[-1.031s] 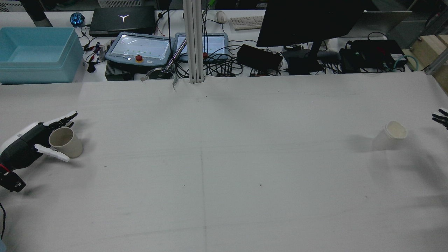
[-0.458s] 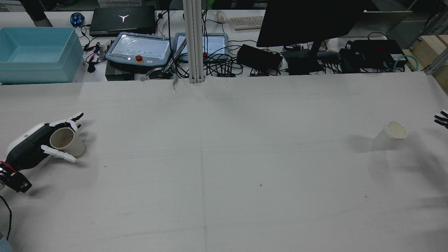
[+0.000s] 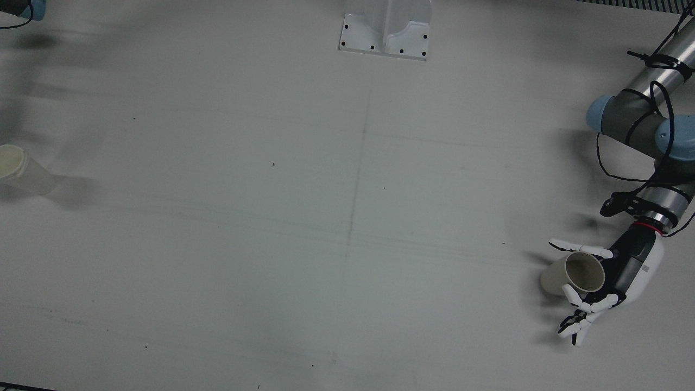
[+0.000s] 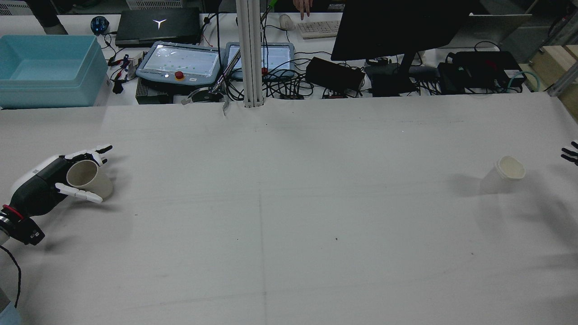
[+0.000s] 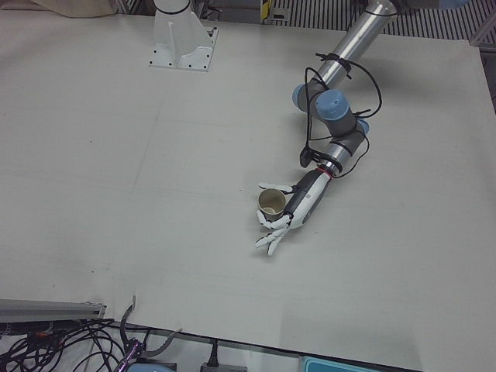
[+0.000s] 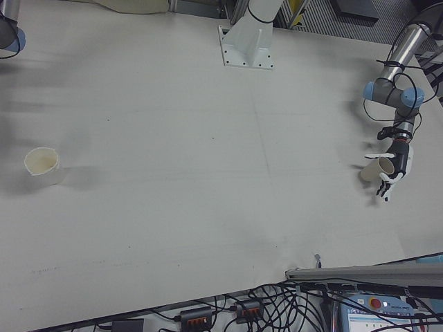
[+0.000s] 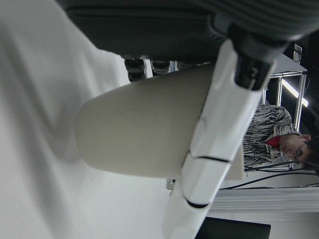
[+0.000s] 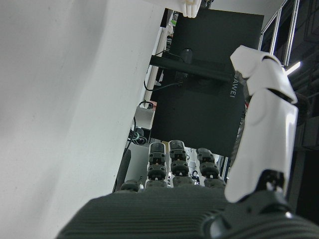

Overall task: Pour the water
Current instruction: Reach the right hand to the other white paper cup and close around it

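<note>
Your left hand (image 4: 43,183) wraps the beige cup (image 4: 88,177); right hand (image 4: 570,153) spread, holding nothing; white cup (image 4: 505,174) upright on counter (image 4: 289,203).

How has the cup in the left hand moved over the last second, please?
Yes: the tan cup, within the left hand, has shifted slightly toward the table's centre seam and stayed upright.

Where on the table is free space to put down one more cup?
The whole middle stretch of the table is bare, between the beige cup inside the left hand and the white cup near the right hand. Only those two ends are occupied.
</note>
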Robot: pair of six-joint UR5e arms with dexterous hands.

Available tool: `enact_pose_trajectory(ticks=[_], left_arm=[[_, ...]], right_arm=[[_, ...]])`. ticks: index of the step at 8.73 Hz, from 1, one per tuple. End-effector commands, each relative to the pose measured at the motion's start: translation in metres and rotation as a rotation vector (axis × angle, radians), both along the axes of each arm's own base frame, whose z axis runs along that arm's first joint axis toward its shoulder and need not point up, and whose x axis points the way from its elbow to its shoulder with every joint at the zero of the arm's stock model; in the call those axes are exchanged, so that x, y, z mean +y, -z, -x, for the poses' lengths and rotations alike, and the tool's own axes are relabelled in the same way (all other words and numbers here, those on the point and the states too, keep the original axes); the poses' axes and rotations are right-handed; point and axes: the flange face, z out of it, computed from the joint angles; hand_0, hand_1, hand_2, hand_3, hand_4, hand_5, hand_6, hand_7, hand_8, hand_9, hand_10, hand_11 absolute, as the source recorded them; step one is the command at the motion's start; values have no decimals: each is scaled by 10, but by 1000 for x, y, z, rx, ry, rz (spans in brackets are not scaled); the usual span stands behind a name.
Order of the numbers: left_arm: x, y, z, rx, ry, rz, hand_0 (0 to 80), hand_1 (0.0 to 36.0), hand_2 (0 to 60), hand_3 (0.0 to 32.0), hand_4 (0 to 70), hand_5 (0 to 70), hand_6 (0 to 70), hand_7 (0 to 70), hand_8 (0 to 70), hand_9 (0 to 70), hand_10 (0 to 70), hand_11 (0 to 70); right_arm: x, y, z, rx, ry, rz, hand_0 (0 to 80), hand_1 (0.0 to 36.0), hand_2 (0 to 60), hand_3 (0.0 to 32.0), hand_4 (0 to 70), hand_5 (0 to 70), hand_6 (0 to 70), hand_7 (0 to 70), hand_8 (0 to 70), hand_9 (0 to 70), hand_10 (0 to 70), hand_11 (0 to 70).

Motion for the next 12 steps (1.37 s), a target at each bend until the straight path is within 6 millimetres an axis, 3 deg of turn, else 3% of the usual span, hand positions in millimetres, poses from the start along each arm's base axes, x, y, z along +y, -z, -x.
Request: enact_pose_trajectory(ticks=[1,2,3,4,6,8,10,11,12], left_arm=[[1,9,1,12,4,30,800,360,600,0,544,700,137,117,37,13,71,145],[1,9,1,12,4,30,800,360,600,0,550,700,138,118,37,12,70,143],[1,9,1,13,2,30,800,360,600,0,545,700,139,121,37,13,70,144],[1,9,1,11,4,31,800,360,600,0,545,700,140,123,37,14,70,144],[1,9,2,14,4,31,800,360,600,0,528,700,139,121,38,15,72,147],[1,7,2,14,5,34,800,360,600,0,518,700,138,120,39,16,72,147],[2,2,3,10,6,39,800,360,600,0,505,700,138,120,39,17,73,148],[1,2,2,11,5,38,800,360,600,0,503,700,138,120,40,18,73,148],[1,2,2,11,5,38,800,360,600,0,502,700,139,119,40,19,74,150]], right_arm=[[-12,7,11,14,21,-23,546,260,268,0,80,87,162,133,123,157,0,0],[-18,11,20,39,38,-43,572,296,312,0,67,97,165,132,122,154,0,0],[-15,8,24,48,50,-37,629,340,312,0,52,107,157,133,95,114,0,0],[-17,10,31,77,62,-51,716,360,337,0,23,115,143,120,71,77,0,0],[-30,18,56,80,100,-74,645,360,364,0,0,109,122,85,66,69,0,0],[-47,34,76,86,122,-104,638,360,352,0,0,107,122,95,55,56,0,0],[-47,34,80,97,130,-106,624,330,236,0,0,99,116,105,41,44,0,0],[-47,34,82,99,133,-107,614,320,204,16,0,95,101,92,32,34,0,0],[-47,34,82,99,135,-107,615,323,202,52,0,94,84,77,20,21,0,0]])
